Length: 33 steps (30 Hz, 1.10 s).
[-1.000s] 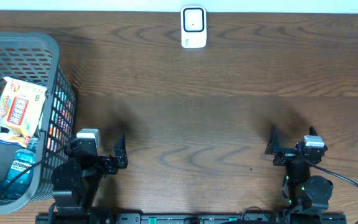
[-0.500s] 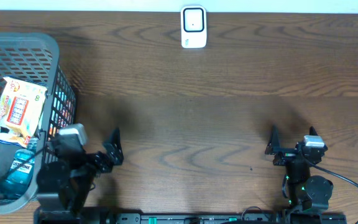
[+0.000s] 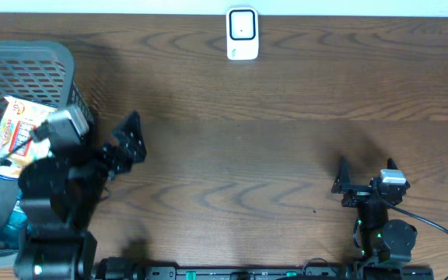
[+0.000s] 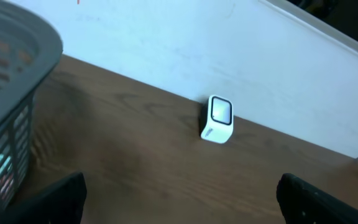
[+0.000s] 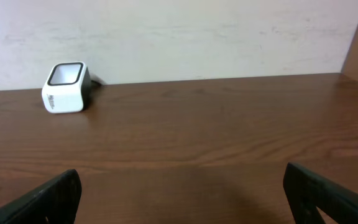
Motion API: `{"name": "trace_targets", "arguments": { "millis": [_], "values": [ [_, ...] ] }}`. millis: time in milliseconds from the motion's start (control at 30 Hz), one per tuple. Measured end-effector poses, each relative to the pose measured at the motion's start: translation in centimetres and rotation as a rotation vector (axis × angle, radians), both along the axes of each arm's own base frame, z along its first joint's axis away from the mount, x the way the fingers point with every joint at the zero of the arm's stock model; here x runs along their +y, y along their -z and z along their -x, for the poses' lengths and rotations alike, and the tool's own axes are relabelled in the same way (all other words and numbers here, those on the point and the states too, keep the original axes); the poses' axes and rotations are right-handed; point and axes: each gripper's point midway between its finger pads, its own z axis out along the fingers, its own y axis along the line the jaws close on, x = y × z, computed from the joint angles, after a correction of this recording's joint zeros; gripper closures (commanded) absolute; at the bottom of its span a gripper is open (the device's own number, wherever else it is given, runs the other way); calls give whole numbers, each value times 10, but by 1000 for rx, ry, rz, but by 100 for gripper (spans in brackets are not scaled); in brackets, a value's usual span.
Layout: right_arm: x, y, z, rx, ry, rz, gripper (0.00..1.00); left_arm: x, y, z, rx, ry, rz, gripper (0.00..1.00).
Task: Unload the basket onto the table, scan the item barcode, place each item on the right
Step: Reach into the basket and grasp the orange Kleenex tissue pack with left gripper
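Observation:
The white barcode scanner stands at the table's far edge, also in the left wrist view as the scanner and in the right wrist view as the scanner. Items lie in the grey basket: a yellow snack packet and a blue bottle. My left gripper is raised beside the basket's right wall, open and empty. My right gripper is held well above the table at the front right, open and empty.
The basket fills the table's left end, and its rim shows at the left of the left wrist view. A pale wall runs behind the scanner. Bare brown wood lies between the two arms.
My left arm has lifted and swung away from the front edge, up alongside the basket's right wall. The right arm has not moved. Both grippers stay open.

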Motion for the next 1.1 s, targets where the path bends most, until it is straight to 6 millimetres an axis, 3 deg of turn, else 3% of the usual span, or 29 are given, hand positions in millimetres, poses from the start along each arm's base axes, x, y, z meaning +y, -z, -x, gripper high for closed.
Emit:
{"name": "trace_targets", "arguments": {
  "millis": [100, 233, 800, 900, 1100],
  "values": [
    [0, 0, 0, 0, 0, 0, 1, 0, -4, -12, 5, 0, -1, 2],
    [0, 0, 0, 0, 0, 0, 1, 0, 5, -21, 40, 0, -1, 2],
    [0, 0, 0, 0, 0, 0, 1, 0, 9, -31, 58, 5, -15, 2],
    [0, 0, 0, 0, 0, 0, 1, 0, -4, -30, 43, 5, -15, 2],
    [0, 0, 0, 0, 0, 0, 1, 13, -55, -30, 22, -63, -36, 2]
  ]
}}
